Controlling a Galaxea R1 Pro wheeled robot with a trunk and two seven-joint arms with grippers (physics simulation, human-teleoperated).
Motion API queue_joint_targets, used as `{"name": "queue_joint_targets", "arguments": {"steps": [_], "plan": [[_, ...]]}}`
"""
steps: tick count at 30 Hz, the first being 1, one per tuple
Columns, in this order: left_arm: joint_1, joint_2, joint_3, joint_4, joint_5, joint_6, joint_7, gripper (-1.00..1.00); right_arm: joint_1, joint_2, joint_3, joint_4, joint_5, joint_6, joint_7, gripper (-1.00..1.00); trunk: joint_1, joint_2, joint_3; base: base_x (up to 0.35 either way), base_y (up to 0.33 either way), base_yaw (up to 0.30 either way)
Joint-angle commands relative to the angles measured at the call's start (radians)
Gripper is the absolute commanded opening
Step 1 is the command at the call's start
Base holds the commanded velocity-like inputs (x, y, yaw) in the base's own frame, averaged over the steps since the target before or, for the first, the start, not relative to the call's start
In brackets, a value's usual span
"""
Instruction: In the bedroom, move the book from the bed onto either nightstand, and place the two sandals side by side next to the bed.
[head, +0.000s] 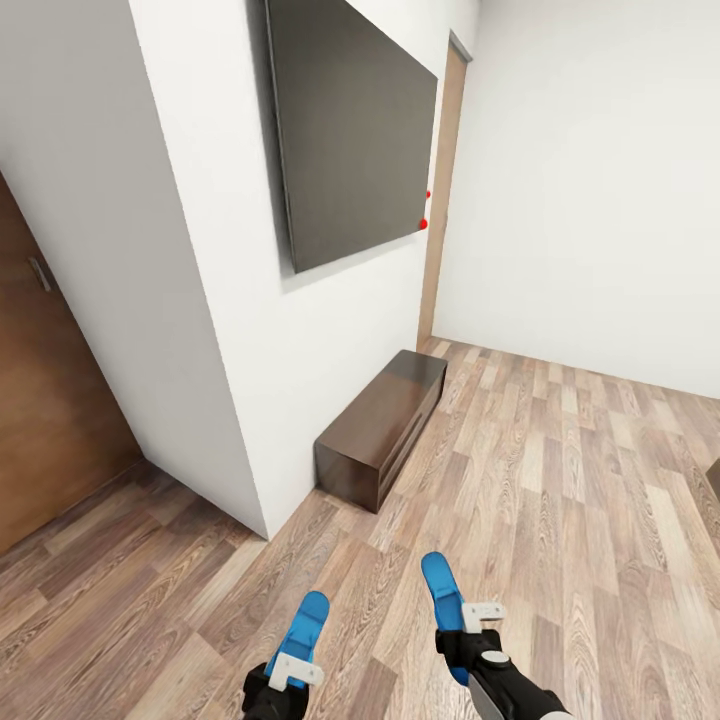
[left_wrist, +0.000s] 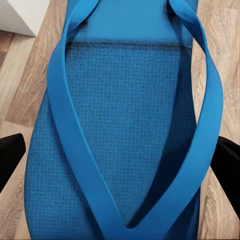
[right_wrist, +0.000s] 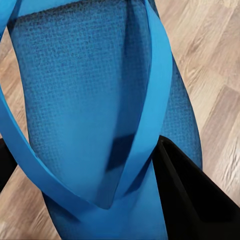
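Two bright blue sandals are carried low in the head view. My left gripper (head: 285, 672) is shut on the left sandal (head: 306, 618), which points forward over the wood floor. My right gripper (head: 468, 640) is shut on the right sandal (head: 440, 588), held slightly higher and farther forward. Up close, the left sandal (left_wrist: 120, 115) shows its straps between dark fingers (left_wrist: 10, 157). The right sandal (right_wrist: 85, 90) lies against one dark finger (right_wrist: 197, 200). The bed, the book and the nightstands are out of view.
A long low dark brown bench (head: 385, 425) stands against the white wall under a dark wall panel (head: 355, 125). A protruding wall corner (head: 255, 500) is ahead on the left, beside a brown door (head: 50, 420). Wood-plank floor (head: 580, 480) opens to the right.
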Motion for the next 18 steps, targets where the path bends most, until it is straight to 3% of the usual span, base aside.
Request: {"name": "queue_joint_targets", "arguments": {"steps": [1, 6, 18], "plan": [[0.000, 0.001, -0.009, 0.003, 0.015, -0.026, 0.007, -1.00, 0.000, 0.000, 0.001, 0.000, -0.001, -0.001, -0.004, -1.00, 0.000, -0.001, -0.001, 0.000, 0.000, 0.000], [0.002, 0.002, -0.010, 0.006, 0.021, -0.066, 0.007, -1.00, 0.002, -0.001, 0.001, 0.000, -0.004, -0.001, -0.005, -1.00, 0.000, -0.001, -0.001, 0.000, 0.000, 0.000], [0.003, 0.004, -0.010, 0.007, 0.022, -0.073, 0.007, -1.00, 0.007, 0.004, 0.005, -0.002, -0.002, 0.000, -0.005, -1.00, 0.000, -0.001, -0.001, 0.000, 0.000, 0.000]]}}
